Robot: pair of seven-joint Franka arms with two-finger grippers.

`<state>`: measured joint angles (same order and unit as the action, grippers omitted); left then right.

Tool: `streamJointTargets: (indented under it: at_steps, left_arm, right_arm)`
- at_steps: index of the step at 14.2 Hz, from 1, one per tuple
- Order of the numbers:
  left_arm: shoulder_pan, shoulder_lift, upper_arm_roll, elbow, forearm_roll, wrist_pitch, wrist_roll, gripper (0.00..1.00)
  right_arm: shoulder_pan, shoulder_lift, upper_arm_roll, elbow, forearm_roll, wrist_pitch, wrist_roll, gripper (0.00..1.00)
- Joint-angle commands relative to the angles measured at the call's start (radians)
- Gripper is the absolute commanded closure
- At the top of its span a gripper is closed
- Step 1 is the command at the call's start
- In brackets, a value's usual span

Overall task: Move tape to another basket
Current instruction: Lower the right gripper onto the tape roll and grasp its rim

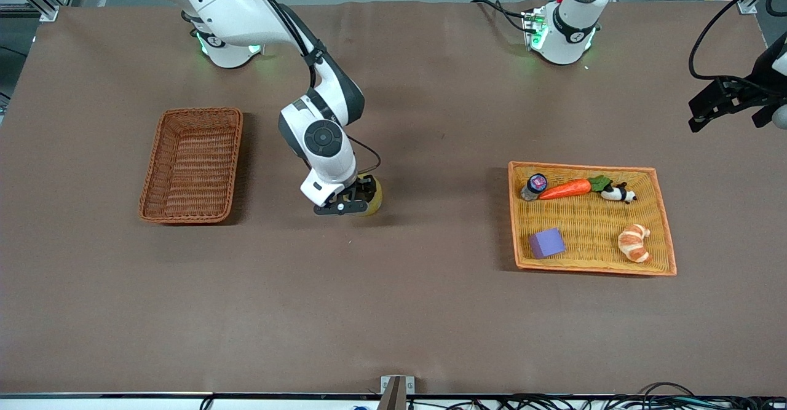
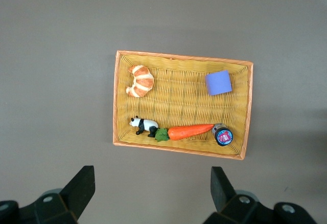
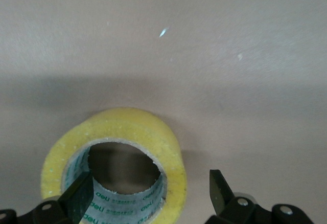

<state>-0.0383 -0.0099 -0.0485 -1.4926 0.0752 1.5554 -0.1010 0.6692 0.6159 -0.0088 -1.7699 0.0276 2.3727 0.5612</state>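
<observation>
Right gripper (image 1: 351,204) stood open, its fingers still above the tape, on the table between the basket (image 1: 192,165) and tray (image 1: 663,225); it should close squarely on the wall; the left gripper (image 2: 152,191) waited open.

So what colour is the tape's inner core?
Grey with green lettering, inside the yellow tape; the right wrist view shows it best.

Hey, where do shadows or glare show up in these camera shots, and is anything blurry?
Front view: soft shadows beside the basket and the tray. Right wrist view: a dark shadow band above the tape, one small glint on the table. Left wrist view: even, sharp.
</observation>
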Motion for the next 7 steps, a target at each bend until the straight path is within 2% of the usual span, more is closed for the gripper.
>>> streamJointTargets:
  at_steps: [1, 3, 4, 6, 7]
  left_arm:
    - [0.006, -0.007, -0.007, -0.011, -0.006, 0.0, 0.017, 0.0]
    - [0.005, -0.009, -0.007, -0.012, -0.006, 0.0, 0.018, 0.0]
    - [0.005, -0.007, -0.01, -0.012, -0.003, -0.003, 0.018, 0.0]
    - [0.005, -0.009, -0.01, -0.012, -0.002, -0.005, 0.029, 0.0]
    - [0.006, -0.009, -0.01, -0.012, -0.003, -0.005, 0.043, 0.0]
  right_arm:
    - [0.03, 0.016, -0.01, -0.019, -0.02, 0.039, 0.013, 0.0]
    - [0.03, 0.028, -0.01, -0.02, -0.047, 0.04, 0.014, 0.0]
    - [0.029, 0.028, -0.01, -0.02, -0.049, 0.04, 0.013, 0.03]
    - [0.027, 0.03, -0.011, -0.02, -0.049, 0.039, 0.013, 0.15]
    - [0.024, 0.036, -0.013, -0.02, -0.049, 0.039, 0.013, 0.24]
